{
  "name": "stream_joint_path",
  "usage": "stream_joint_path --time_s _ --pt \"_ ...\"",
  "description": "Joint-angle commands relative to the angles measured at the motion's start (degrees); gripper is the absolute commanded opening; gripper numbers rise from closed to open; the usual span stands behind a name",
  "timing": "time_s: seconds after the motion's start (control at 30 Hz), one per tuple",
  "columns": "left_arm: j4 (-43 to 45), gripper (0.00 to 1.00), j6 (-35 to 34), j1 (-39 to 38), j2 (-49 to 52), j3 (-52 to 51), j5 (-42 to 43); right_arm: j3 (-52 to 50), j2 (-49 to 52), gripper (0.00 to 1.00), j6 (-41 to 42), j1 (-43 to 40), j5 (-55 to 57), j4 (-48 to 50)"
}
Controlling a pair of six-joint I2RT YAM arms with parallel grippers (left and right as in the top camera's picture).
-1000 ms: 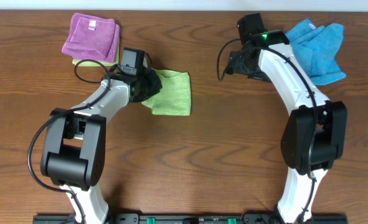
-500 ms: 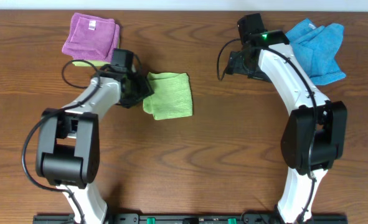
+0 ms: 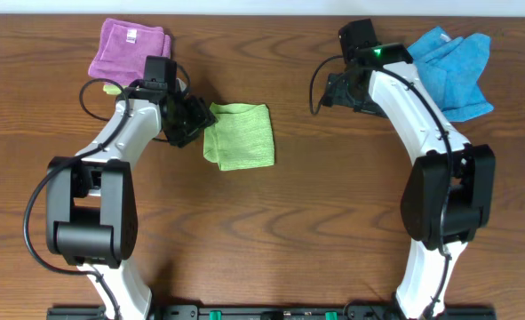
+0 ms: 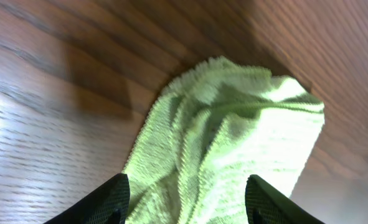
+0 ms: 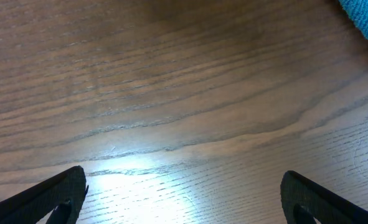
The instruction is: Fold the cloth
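The lime-green cloth [image 3: 240, 135] lies folded into a small, slightly rumpled rectangle near the table's middle. My left gripper [image 3: 191, 121] sits just off its left edge, open and holding nothing. In the left wrist view the cloth [image 4: 227, 130] fills the space ahead of and between the two dark fingertips [image 4: 109, 199], with its folds bunched and no pinch on it. My right gripper [image 3: 336, 89] hovers open over bare wood at the back right; in its wrist view the right gripper [image 5: 184, 199] has only table between the fingers.
A folded purple cloth [image 3: 131, 49] lies at the back left, with a sliver of another green cloth [image 3: 111, 89] under its near edge. A crumpled bright blue cloth [image 3: 453, 67] lies at the back right, its corner [image 5: 365, 15] showing in the right wrist view.
My left gripper opened, let go of the green cloth and drew back to the left and away. The cloth now lies free. The right arm has not moved.
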Motion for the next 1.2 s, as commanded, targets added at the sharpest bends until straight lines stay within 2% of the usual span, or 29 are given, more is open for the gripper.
stream_joint_path --time_s 0.0,0.07,0.17,0.2,0.27,0.4,0.57,0.63,0.87,0.97,1.03,1.17 --pt "-0.3 0.61 0.5 -1.1 0.9 1.1 2.6 -0.1 -2.0 0.99 -2.2 0.6 -1.7 0.2" --pt "-0.2 0.62 1.0 -1.6 0.9 1.1 3.0 -0.1 -2.0 0.97 -7.3 1.0 -6.7 1.0" --pt "-0.2 0.62 3.4 -1.5 0.9 1.1 2.9 -0.1 -1.9 0.84 -12.4 1.8 -13.5 1.4" --pt "-0.2 0.62 4.5 -1.0 0.9 1.2 2.8 -0.2 -1.9 0.83 -13.2 2.0 -14.6 1.6" --pt "0.0 0.69 7.5 0.5 0.9 1.4 3.2 -0.3 -1.9 0.86 -16.6 2.6 -19.1 2.2" --pt "-1.8 0.69 10.8 4.7 -0.2 1.8 2.2 -0.3 -1.9 0.86 -20.8 3.6 -30.2 3.2" --pt "-5.6 0.69 13.6 12.1 -4.3 1.8 -1.7 -0.3 -1.9 0.89 -22.6 8.1 -30.8 1.9" --pt "-7.9 0.69 14.7 15.0 -6.4 1.8 -3.0 -0.3 -1.9 0.89 -25.5 11.6 -29.4 1.5" --pt "-17.1 0.72 21.2 23.3 -11.5 1.8 -3.8 -0.3 -1.9 0.92 -33.3 24.6 -13.7 -0.2" --pt "-18.5 0.72 23.5 26.1 -12.0 1.8 -3.8 -0.3 -1.9 0.96 -36.8 28.0 -11.1 -2.7" --pt "-18.8 0.73 24.8 27.9 -12.0 1.8 -3.8 -0.3 -1.9 0.99 -37.8 30.0 -5.8 -4.2" --pt "-19.0 0.76 25.1 30.7 -12.0 1.8 -3.7 -0.8 -1.8 0.99 -42.3 32.9 5.1 -3.4"
